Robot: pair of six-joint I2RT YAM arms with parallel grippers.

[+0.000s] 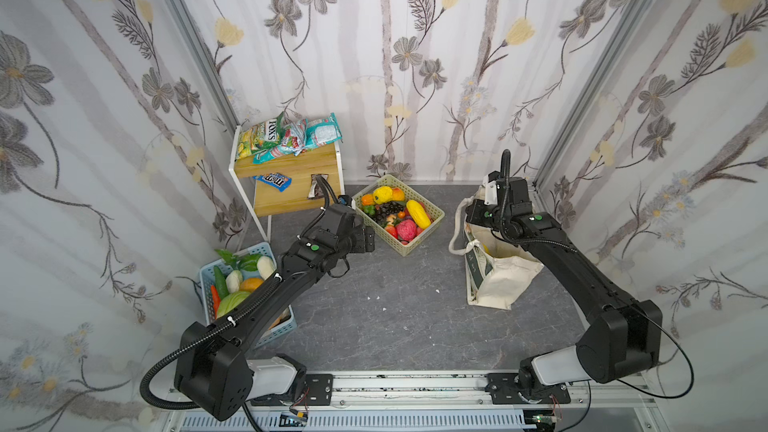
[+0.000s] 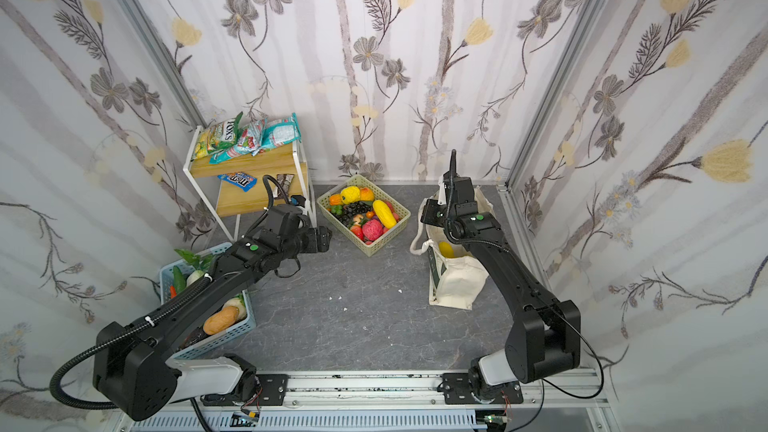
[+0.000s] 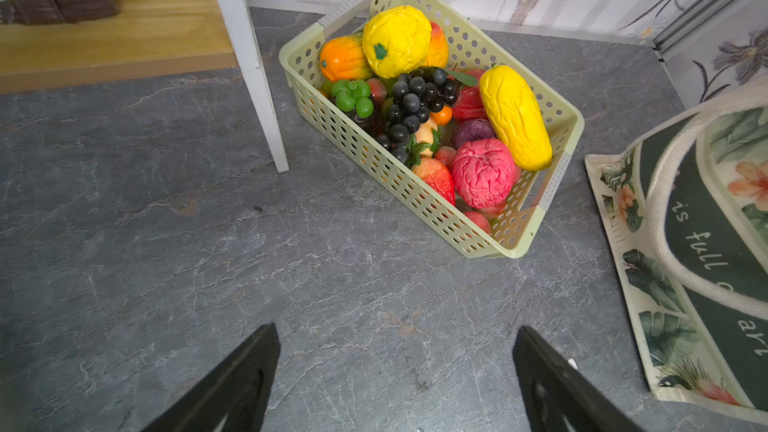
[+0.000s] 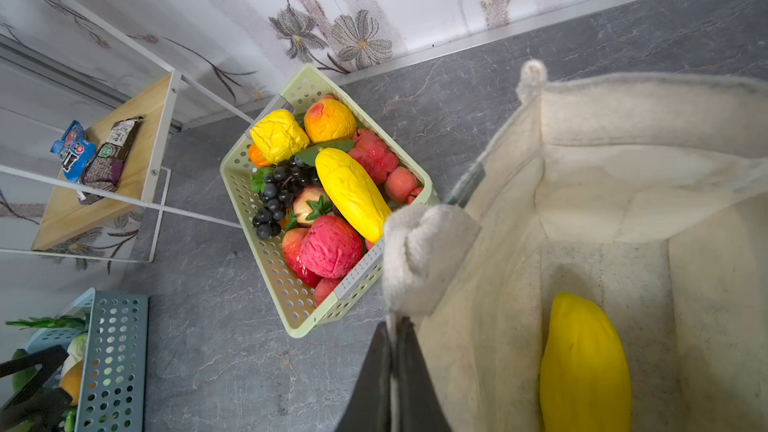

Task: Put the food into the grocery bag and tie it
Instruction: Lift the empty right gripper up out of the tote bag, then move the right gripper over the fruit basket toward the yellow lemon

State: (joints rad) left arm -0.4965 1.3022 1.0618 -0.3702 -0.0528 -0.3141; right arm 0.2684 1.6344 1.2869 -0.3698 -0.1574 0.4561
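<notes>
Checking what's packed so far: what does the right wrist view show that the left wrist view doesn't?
Only right wrist: the grocery bag's inside, one yellow mango on its bottom; the right gripper shut on its handle. Only left wrist: the bag's dark green script panel; the open left gripper. Both: the beige basket full of fruit.
</notes>
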